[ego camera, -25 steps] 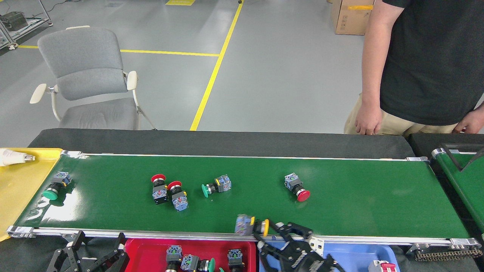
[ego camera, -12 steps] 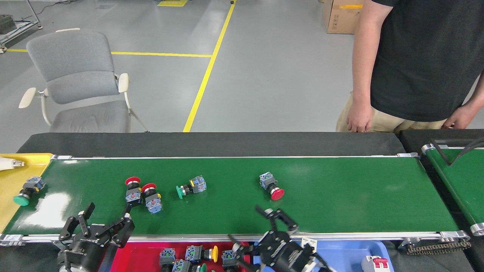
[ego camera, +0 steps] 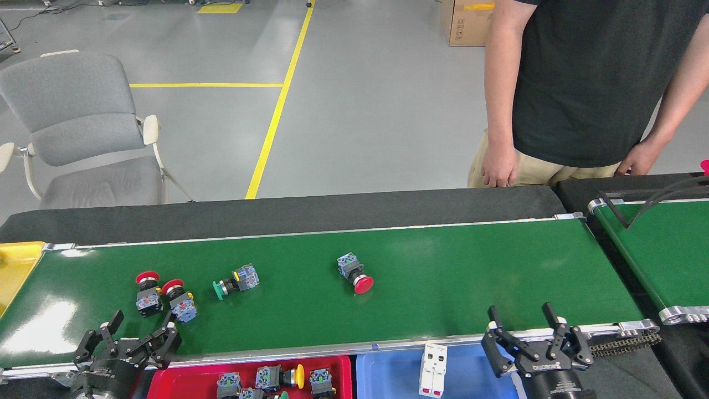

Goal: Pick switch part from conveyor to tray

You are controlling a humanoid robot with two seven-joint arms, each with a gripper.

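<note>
The conveyor (ego camera: 443, 266) is the long glossy green belt with silver rails. Several switch parts lie on it: two red-capped ones (ego camera: 148, 292) (ego camera: 178, 300) side by side at the left, a green-capped one (ego camera: 235, 281), and a red-capped one (ego camera: 354, 274) near the middle. My left gripper (ego camera: 141, 333) stands open at the belt's front edge, just in front of the red-capped pair. Over the front rail further right, my right gripper (ego camera: 523, 321) is open and holds nothing. The red tray (ego camera: 183, 370) below holds several switch parts, one of them yellow-capped (ego camera: 292, 377).
A blue tray (ego camera: 388, 377) with a white part (ego camera: 433, 368) sits beside the red one. A yellow tray (ego camera: 14, 263) is at the belt's left end and a second green belt (ego camera: 659, 244) at the right. A person (ego camera: 581, 83) stands behind the table, and a grey chair (ego camera: 77, 127) at back left.
The yellow-capped switch left my right gripper and now lies in the red tray. The right gripper moved right, open. My left gripper moved down to the belt edge. Parts shifted left in view.
</note>
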